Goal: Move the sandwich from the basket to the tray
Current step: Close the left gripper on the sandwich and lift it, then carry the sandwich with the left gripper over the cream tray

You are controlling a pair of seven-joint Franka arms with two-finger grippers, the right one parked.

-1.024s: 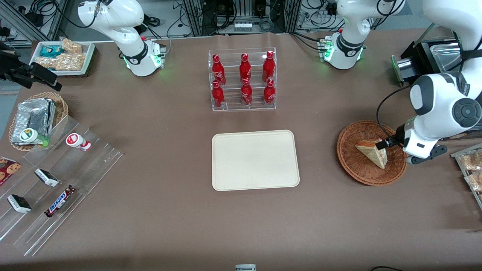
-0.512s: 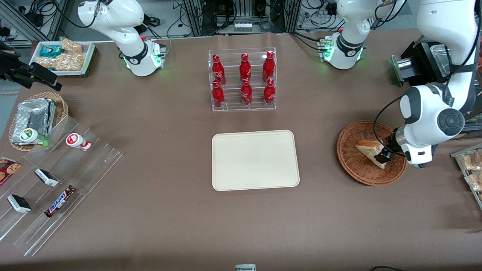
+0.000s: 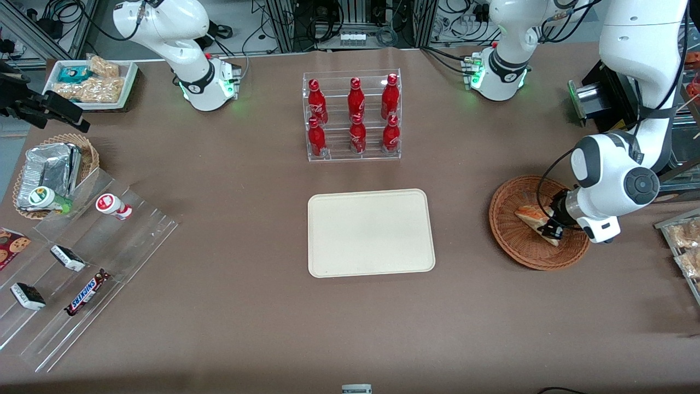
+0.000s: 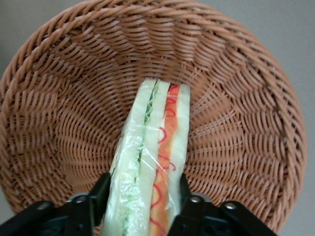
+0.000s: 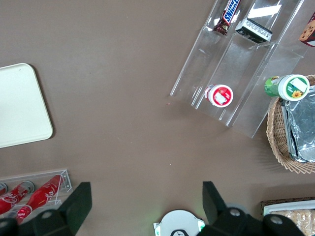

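Inside the basket [image 3: 538, 221], toward the working arm's end of the table, the gripper [image 3: 551, 227] is clamping its two fingers [image 4: 93, 199] against the two bread faces of the one sandwich [image 4: 152, 162], which is standing on edge on the wicker with its orange and green filling showing. Well apart from it, the single cream tray [image 3: 371, 232] is lying flat mid-table, and farther from the front camera a clear rack [image 3: 353, 116] is holding six red bottles [image 3: 356, 98] in two rows of three.
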